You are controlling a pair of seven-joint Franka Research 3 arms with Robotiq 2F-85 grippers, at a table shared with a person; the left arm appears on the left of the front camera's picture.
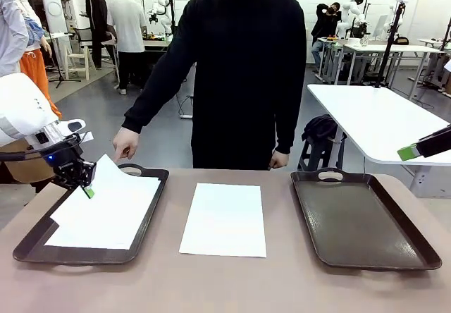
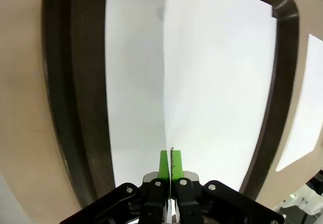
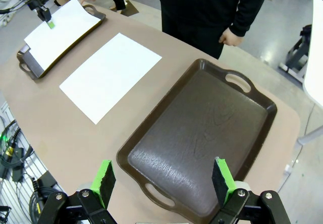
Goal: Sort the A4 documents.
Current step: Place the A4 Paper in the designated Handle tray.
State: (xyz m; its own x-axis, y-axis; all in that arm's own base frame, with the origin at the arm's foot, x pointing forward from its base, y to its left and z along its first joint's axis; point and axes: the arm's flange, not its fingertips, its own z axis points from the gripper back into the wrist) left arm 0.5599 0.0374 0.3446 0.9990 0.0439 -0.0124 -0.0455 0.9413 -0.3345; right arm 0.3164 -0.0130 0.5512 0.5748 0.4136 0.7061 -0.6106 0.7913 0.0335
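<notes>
white shells, black grippers, a black jumper

the left arm (image 1: pixel 25 112) has a smooth, glossy white shell, with a small blue light glowing at its wrist. the left gripper (image 1: pixel 88 189) is black. its linkage is set with round silver screw heads, and its pads (image 2: pixel 164 163) are bright green. the right gripper (image 3: pixel 163 177) has the same black links, silver screws and green pads. the person (image 1: pixel 243 66) wears a plain black long-sleeved jumper with a round neck.

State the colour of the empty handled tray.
Dark brown; the rectangular tray shows best in the right wrist view.
</notes>
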